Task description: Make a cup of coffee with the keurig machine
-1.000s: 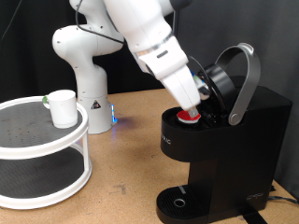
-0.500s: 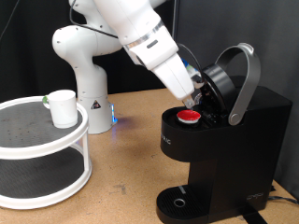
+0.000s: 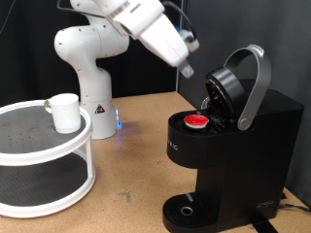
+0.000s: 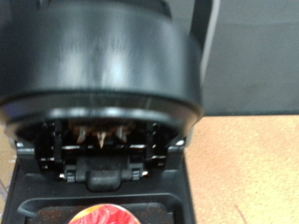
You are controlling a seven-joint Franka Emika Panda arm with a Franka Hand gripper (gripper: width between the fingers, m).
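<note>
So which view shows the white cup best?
The exterior view: the cup stands in full on the round white rack at its left. The wrist view misses it, showing only the coffee machine with its open lid.

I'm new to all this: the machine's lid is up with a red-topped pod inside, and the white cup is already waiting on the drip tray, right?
Not quite. The exterior view shows the cup on the round white shelf at its left; the keurig machine has its lid up, pod inside.

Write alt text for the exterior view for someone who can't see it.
A black keurig machine stands with its lid raised and a red-topped pod seated in the open chamber, while the white robot arm's hand hangs above and to the exterior view's left of it. A white cup sits on a round two-tier white stand at the view's left.
</note>
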